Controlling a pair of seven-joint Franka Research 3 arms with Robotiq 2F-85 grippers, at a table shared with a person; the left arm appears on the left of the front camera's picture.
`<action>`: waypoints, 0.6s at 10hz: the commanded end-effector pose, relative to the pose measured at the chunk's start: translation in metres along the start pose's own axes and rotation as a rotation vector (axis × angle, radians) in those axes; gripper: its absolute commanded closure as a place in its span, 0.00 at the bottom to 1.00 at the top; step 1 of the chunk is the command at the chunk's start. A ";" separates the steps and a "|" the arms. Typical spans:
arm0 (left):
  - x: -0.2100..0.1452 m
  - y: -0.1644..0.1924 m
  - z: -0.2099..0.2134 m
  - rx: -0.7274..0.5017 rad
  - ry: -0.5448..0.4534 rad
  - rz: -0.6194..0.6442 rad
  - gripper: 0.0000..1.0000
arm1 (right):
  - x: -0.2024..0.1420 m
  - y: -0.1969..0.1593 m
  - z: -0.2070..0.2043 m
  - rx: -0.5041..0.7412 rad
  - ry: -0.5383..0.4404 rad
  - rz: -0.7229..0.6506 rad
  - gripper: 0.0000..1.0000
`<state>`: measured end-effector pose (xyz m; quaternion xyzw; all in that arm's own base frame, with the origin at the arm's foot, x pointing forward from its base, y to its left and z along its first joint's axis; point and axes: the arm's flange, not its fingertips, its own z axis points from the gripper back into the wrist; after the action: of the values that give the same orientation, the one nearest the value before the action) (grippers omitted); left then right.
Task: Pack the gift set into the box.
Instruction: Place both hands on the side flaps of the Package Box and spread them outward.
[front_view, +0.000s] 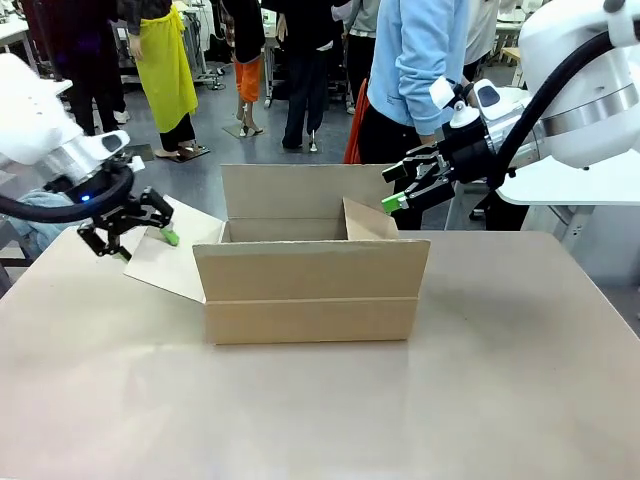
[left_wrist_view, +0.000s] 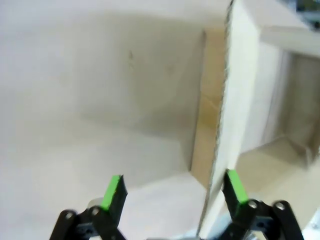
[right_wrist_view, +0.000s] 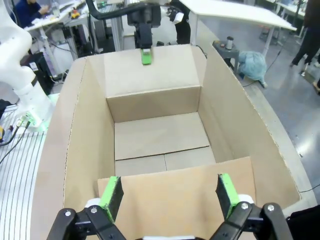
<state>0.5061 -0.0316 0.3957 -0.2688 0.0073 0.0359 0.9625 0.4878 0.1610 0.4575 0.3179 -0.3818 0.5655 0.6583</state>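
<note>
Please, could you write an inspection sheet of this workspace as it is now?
Surface: table, plain tan top.
Job's things: box, brown cardboard, flaps open, nothing seen inside.
Clutter: nothing seen.
End effectors: left end effector open, straddling the left flap; right end effector open at the right end flap.
Cables: black hose on the right arm; black cable on the left arm.
Surroundings: person in a light blue top behind the box; other people farther off.
</note>
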 end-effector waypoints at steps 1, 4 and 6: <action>0.002 -0.025 -0.006 0.098 -0.037 0.027 0.00 | 0.001 0.002 0.001 -0.001 0.005 0.005 0.00; 0.002 -0.025 -0.006 0.098 -0.037 0.027 0.00 | 0.000 0.000 0.000 0.000 0.000 0.000 0.00; 0.002 -0.025 -0.006 0.098 -0.037 0.027 0.00 | 0.078 -0.003 -0.027 0.046 0.280 -0.114 0.00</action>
<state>0.5107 -0.0589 0.4020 -0.2289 -0.0057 0.0475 0.9723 0.4883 0.1843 0.4739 0.2958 -0.3305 0.5700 0.6916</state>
